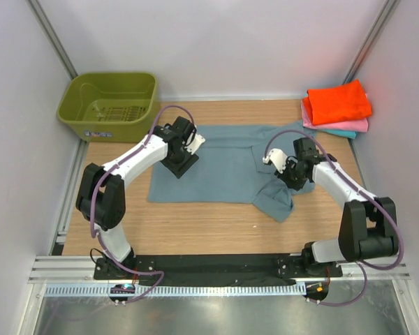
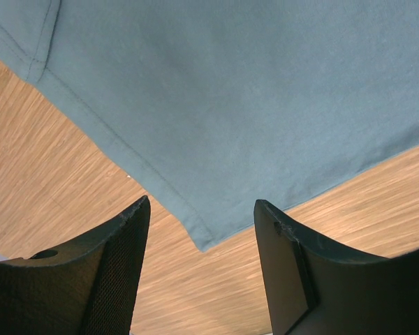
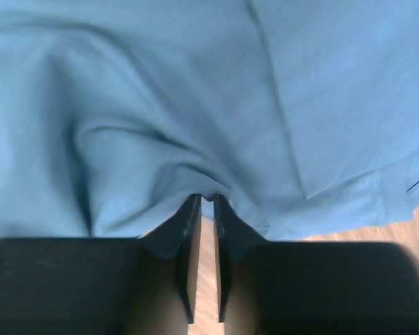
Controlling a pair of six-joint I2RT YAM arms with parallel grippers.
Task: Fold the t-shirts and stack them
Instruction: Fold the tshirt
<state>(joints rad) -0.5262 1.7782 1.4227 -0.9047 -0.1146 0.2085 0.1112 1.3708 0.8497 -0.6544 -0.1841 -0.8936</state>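
Basket (image 1: 105,131): olive-green plastic, at ten o'clock, at the table's corner beside the walls; slotted floor, a label on its near wall.
Table (image 1: 209,223): light wood grain, centre of view.
Base plate (image 1: 216,264): black, at six o'clock along the table's near edge.
Rail (image 1: 216,287): ribbed aluminium, just below the plate.
Walls (image 1: 216,42): plain white, nine round to three o'clock.

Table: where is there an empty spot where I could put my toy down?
The widest bare wood runs between the blue-grey shirt and the black base plate. A smaller patch lies left of the shirt, in front of the basket. The middle is crowded: shirt plus the left arm and right arm. The far right corner holds the folded shirts.
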